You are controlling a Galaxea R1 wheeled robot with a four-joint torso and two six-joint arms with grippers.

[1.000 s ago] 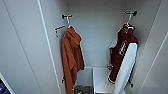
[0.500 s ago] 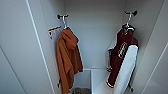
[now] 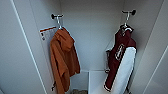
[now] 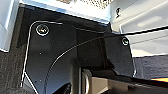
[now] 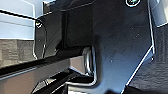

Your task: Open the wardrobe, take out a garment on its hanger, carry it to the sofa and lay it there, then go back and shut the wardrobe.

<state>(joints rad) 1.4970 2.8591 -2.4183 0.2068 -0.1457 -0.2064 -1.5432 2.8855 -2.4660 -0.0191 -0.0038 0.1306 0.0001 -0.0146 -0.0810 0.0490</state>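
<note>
White wardrobe (image 3: 95, 37) interior, doors swung wide, so opening looks done. Orange hooded garment (image 3: 63, 62) at 9 o'clock on its own peg. Maroon white-sleeved garment (image 3: 121, 60) at 3 o'clock, hung by white hanger (image 3: 127, 21) hooked over peg (image 3: 130, 12), untouched, ready for pickup. Gripper states: cannot tell for either.

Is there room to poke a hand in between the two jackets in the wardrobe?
Yes. The widest bare gap lies between the orange hoodie and the maroon jacket, with plain back wall behind it. Low down there, the white shelf has a bare top. It is crowded at both sides, where each garment hangs close to a side wall.
</note>
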